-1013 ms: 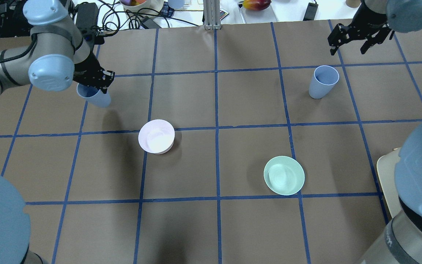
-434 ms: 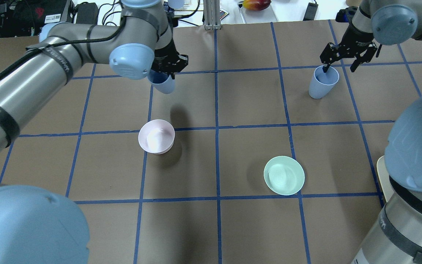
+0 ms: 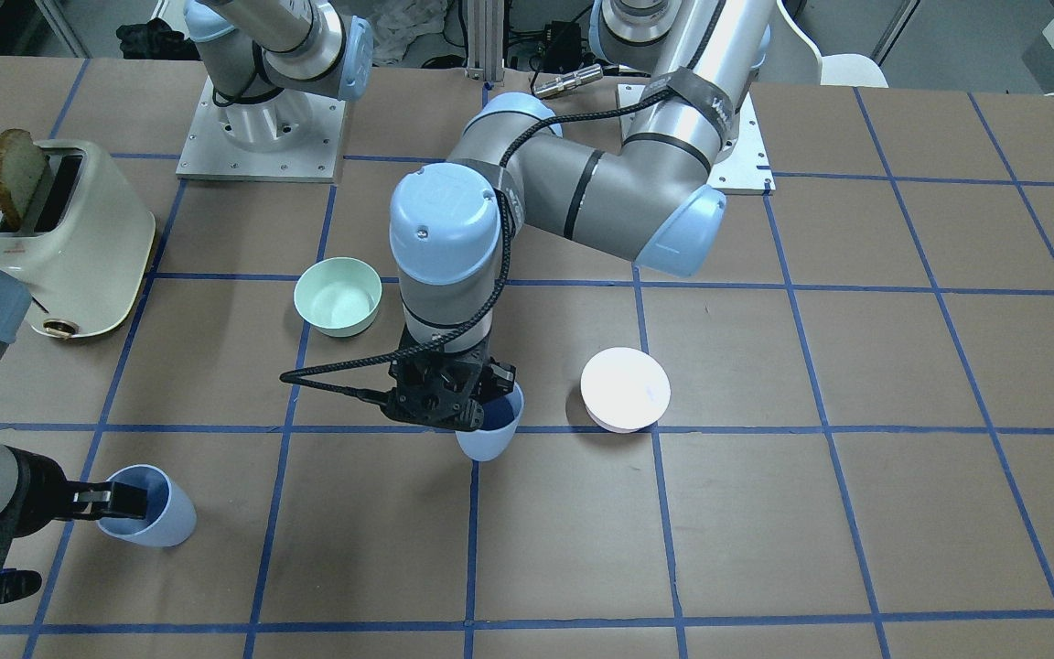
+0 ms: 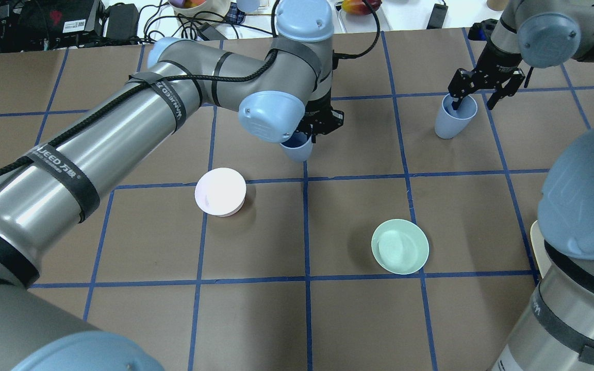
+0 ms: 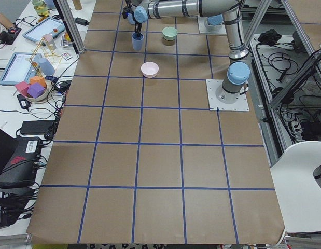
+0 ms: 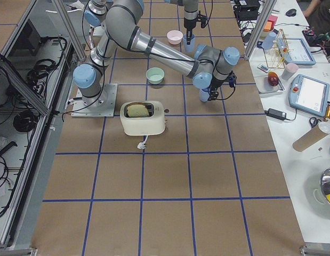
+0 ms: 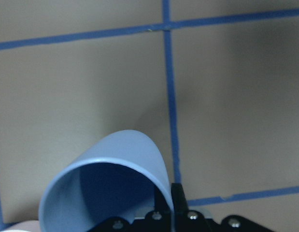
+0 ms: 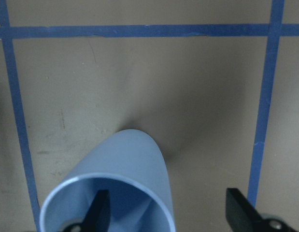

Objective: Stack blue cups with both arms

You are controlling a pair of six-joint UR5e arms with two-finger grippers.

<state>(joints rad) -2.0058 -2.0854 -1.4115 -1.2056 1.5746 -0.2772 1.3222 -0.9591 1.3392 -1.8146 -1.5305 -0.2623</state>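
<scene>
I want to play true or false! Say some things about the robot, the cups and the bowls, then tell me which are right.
1. The left gripper grips a blue cup. True.
2. The blue cups are already stacked. False: the other blue cup stands apart on the table.
3. The right gripper is shut. False: it is open, one finger inside that cup, one outside.
4. A slice of bread sticks out of the toaster. True.
5. The pink bowl sits inside the mint-green bowl. False: they sit apart.

I log: first cup (image 4: pixel 297 148) and second cup (image 4: pixel 451 123) pale blue; mint-green bowl (image 4: pixel 400 246); pale pink bowl (image 4: pixel 220 191); table (image 4: pixel 359 319) brown, gridded in blue lines.
</scene>
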